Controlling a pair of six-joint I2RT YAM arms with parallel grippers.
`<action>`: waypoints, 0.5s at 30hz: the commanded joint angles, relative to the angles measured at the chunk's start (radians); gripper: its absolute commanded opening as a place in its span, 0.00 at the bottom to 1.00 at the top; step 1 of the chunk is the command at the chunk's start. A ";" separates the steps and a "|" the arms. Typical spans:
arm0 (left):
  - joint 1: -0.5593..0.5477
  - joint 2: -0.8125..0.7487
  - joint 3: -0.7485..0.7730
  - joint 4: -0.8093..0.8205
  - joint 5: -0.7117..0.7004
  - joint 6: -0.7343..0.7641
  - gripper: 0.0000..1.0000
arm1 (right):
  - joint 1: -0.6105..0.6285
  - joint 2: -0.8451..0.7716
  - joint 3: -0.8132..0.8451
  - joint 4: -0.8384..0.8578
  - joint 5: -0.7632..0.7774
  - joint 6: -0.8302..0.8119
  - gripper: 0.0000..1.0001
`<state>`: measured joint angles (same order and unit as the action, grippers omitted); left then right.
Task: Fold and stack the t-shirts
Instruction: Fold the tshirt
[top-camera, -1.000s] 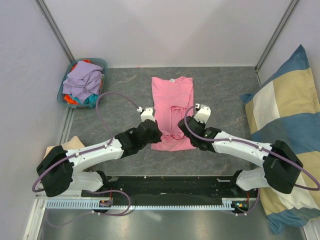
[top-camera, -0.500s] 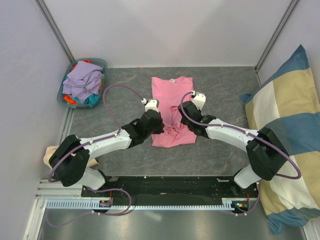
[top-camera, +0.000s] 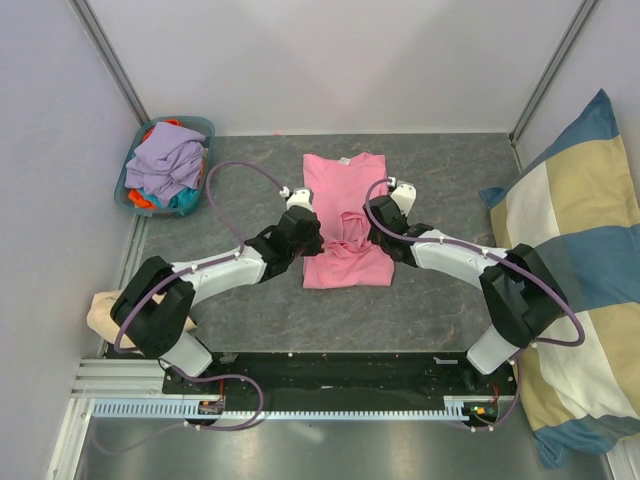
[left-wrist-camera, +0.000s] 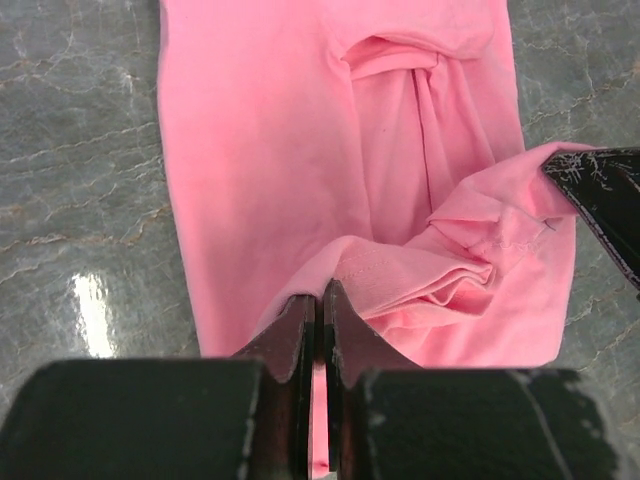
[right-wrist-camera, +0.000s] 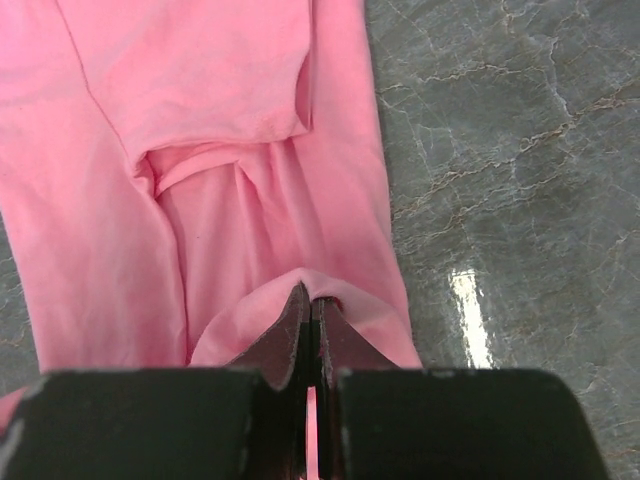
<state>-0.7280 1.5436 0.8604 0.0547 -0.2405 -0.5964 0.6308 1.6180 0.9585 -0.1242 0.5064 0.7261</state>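
A bright pink t-shirt (top-camera: 343, 190) lies lengthwise on the grey table, white neck label at the far end. Its near hem is lifted and carried over the body. My left gripper (top-camera: 312, 232) is shut on the hem's left corner (left-wrist-camera: 352, 275). My right gripper (top-camera: 376, 228) is shut on the hem's right corner (right-wrist-camera: 330, 290). The right gripper's finger (left-wrist-camera: 600, 195) also shows in the left wrist view. A teal basket (top-camera: 130, 175) at the far left holds lavender (top-camera: 165, 160), teal and orange t-shirts in a heap.
A large blue-and-cream checked cushion (top-camera: 575, 260) fills the right side. A beige cloth (top-camera: 105, 315) lies by the left arm's base. White walls close off the back and sides. Bare grey table (top-camera: 450, 180) surrounds the pink t-shirt.
Both grippers have moved away from the arm bases with the pink hem, folding the lower part of the shirt up over its body. The folded shirt now looks shorter.
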 joint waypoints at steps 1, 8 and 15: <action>0.018 0.029 0.055 0.054 0.018 0.061 0.02 | -0.023 0.014 0.039 0.041 -0.002 -0.022 0.00; 0.039 0.069 0.078 0.062 0.035 0.072 0.02 | -0.048 0.036 0.051 0.046 -0.009 -0.034 0.00; 0.067 0.110 0.100 0.071 0.058 0.086 0.02 | -0.068 0.068 0.075 0.052 -0.020 -0.045 0.00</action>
<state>-0.6800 1.6325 0.9104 0.0772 -0.1978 -0.5598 0.5777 1.6676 0.9844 -0.1097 0.4889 0.7017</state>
